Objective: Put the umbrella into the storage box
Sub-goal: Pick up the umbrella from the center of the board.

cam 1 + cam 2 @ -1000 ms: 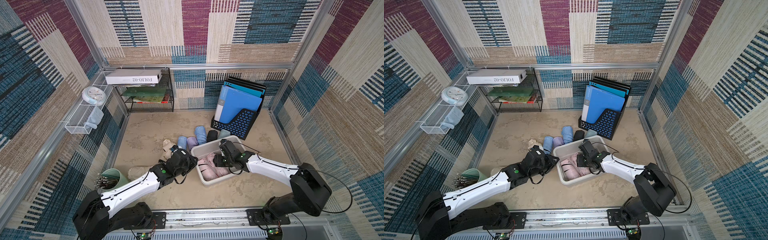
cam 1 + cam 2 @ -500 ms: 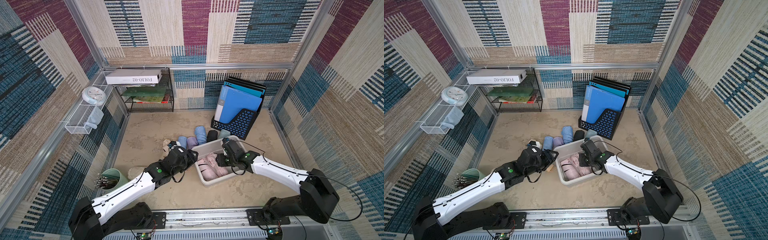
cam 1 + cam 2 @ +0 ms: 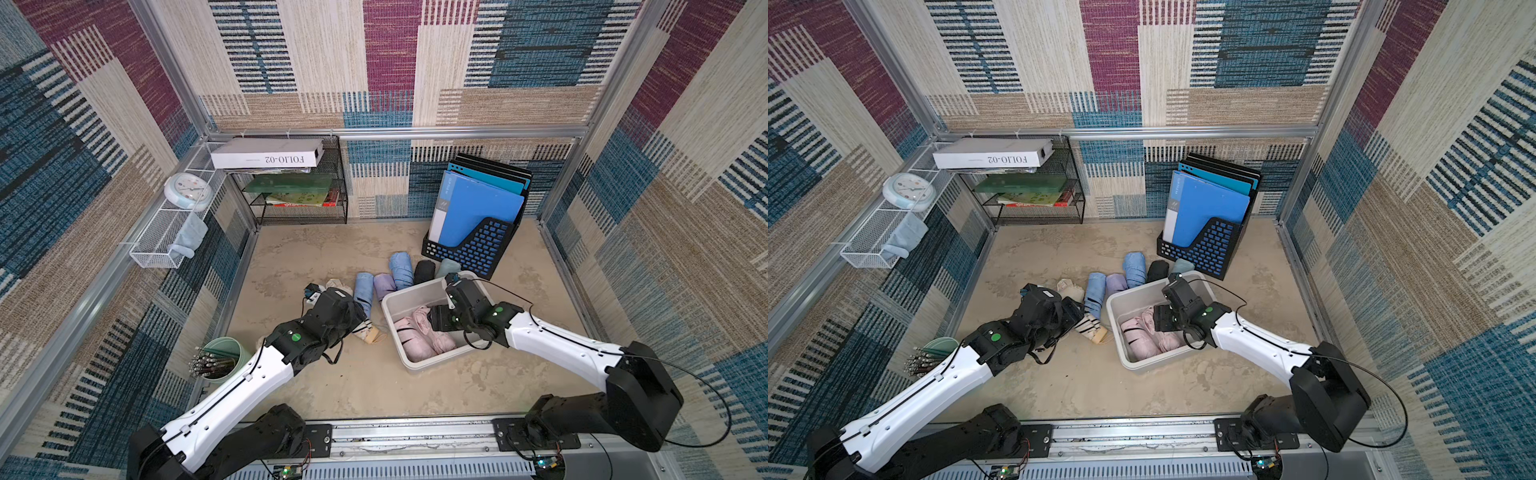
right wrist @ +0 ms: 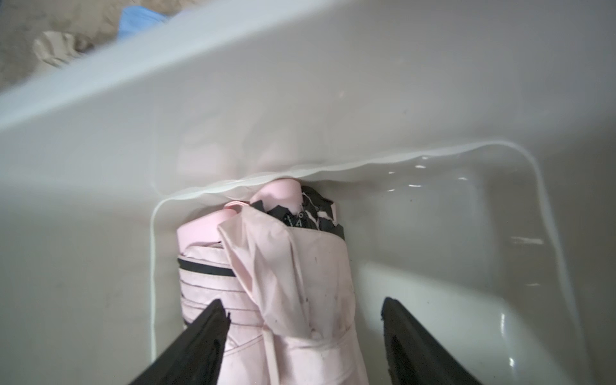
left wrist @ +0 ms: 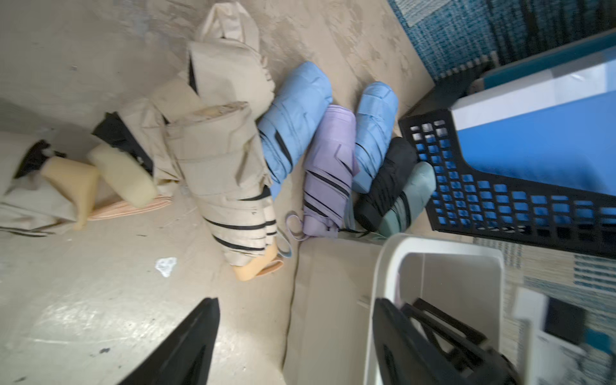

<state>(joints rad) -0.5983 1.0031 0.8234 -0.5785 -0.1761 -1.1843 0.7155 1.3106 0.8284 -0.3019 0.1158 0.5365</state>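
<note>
i see left gripper [image 5: 296, 300] spread wide, empty, near beige umbrella [image 5: 226, 173] | right gripper [image 4: 300, 300] fingers apart, straddling pink umbrella [image 4: 283, 266], no squeeze | pink umbrella lies inside storage box [image 4: 300, 100]

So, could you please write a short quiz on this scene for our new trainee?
1. True or false: the box is empty.
2. Which stands closest to the box? A. file holder B. cup C. clock
3. Fill in: the right gripper is ___, with a finger on either side of a pink umbrella.

Key
1. False: the pink umbrella lies in it.
2. A
3. open
</note>
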